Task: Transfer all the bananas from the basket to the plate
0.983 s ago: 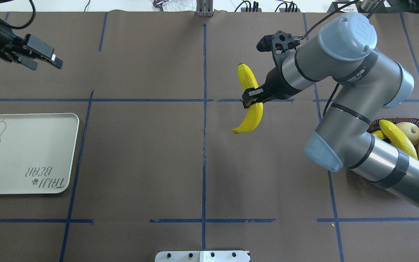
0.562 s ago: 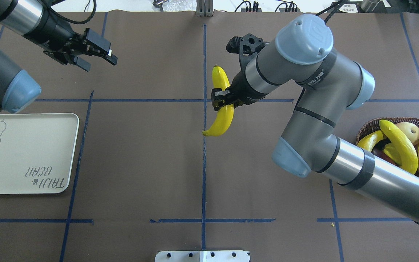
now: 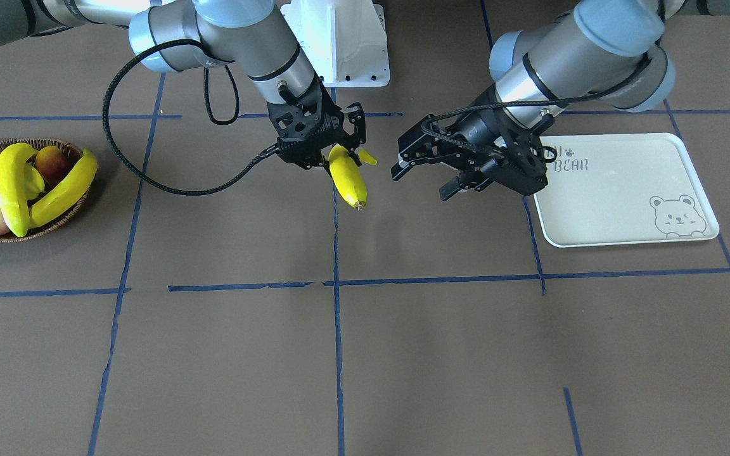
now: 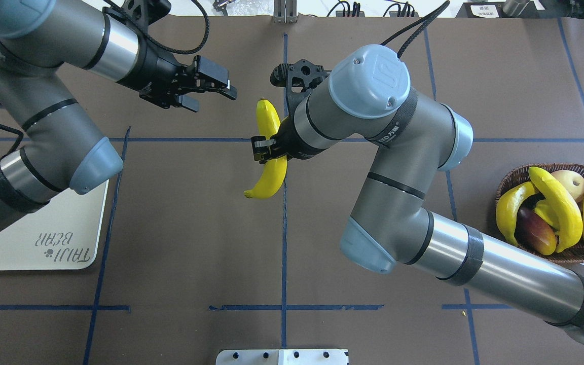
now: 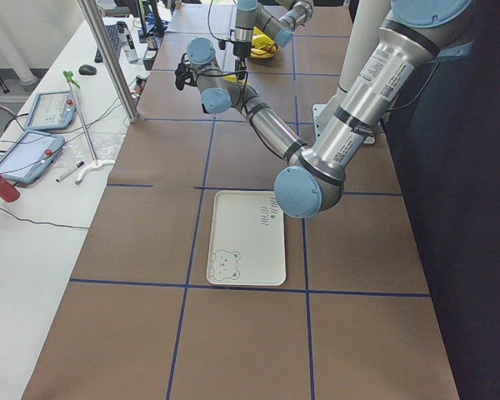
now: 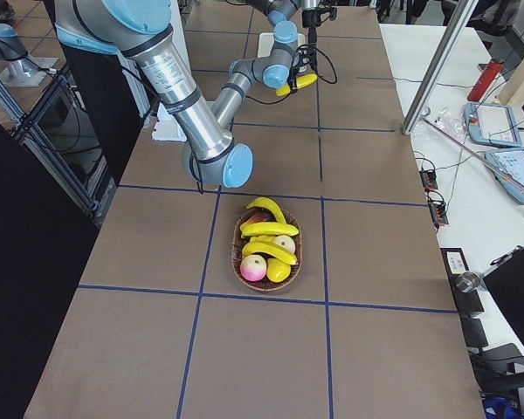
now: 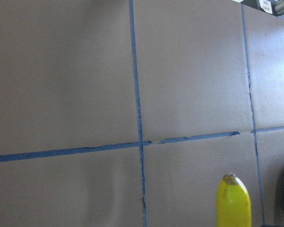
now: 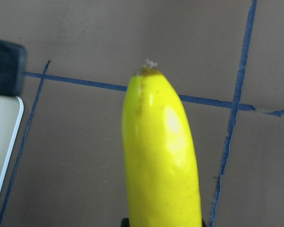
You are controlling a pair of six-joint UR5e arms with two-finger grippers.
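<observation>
My right gripper (image 4: 267, 150) is shut on the middle of one yellow banana (image 4: 270, 175), held above the table's centre line (image 3: 347, 180); the right wrist view shows that banana (image 8: 161, 161) close up. My left gripper (image 4: 215, 92) hangs open and empty just to its left, apart from it (image 3: 423, 182). The left wrist view catches the banana's tip (image 7: 233, 203). Three more bananas (image 4: 555, 203) lie in the wicker basket (image 4: 510, 175) at the far right. The off-white plate (image 4: 69, 238) lies bare at the left, partly hidden by my left arm.
In the basket, pale round fruit (image 4: 568, 182) and a dark red one (image 4: 533, 235) lie among the bananas. Blue tape lines cross the brown table. The white robot base (image 3: 339, 44) sits at the near edge and a metal bracket (image 4: 282, 356) at the far edge.
My right arm has carried the banana leftward from the right half to the centre line. My left arm has swung in from the far left toward the banana, its gripper still open.
</observation>
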